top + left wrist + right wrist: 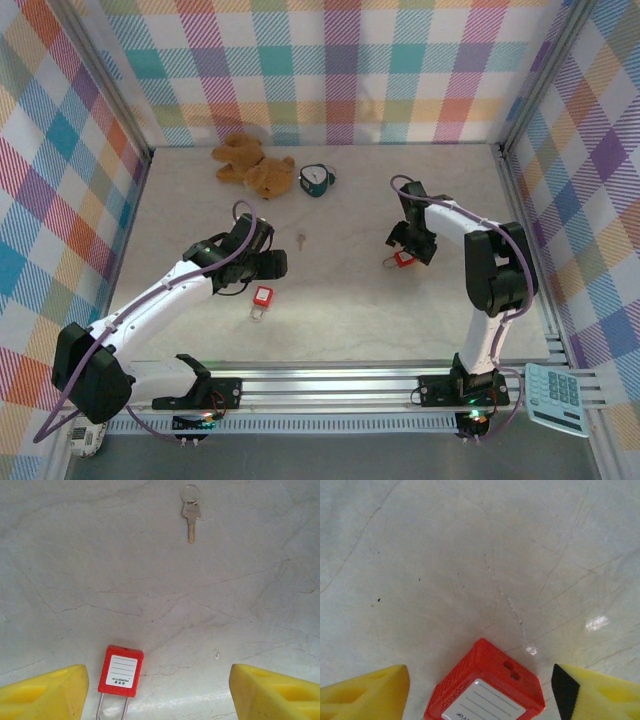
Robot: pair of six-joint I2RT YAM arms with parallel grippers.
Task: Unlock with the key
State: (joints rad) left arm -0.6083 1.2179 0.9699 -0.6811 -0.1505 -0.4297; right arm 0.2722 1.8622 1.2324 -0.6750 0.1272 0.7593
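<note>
While the key (300, 240) lies flat on the pale marbled table (340, 320), near the centre of the overhead frame, nothing is touching it. The left fingers (42, 692) stand wide apart and grip nothing. A red padlock (120, 671) lies flat at the bottom of the left wrist frame, just beside the left-hand finger, with its shackle running off the lower edge. The right fingers (362, 692) are also apart, straddling a second red padlock (487, 690) at the bottom centre of their frame. Bare table shows on that lock's left side and only a sliver on its right, so it does not look clamped.

The step appears to be securing a lock and fetching the key. To do it well, the right fingers would centre on the lock body before closing and leave the keyhole end free. The left fingers would need to move up-frame to the key. Thin metal lying flat is awkward to pinch, so its head or ring is probably the better hold.

From overhead the layout is clear: the key lies between the two locks, a teddy bear (255, 165) and a small teal clock (318, 180) sit toward the top, and a calculator (557, 398) is at lower right. The left wrist view adds the key's ring, its blade pointing down-frame, and the lock's white label. The right wrist view makes plain the gaps beside the second lock.
</note>
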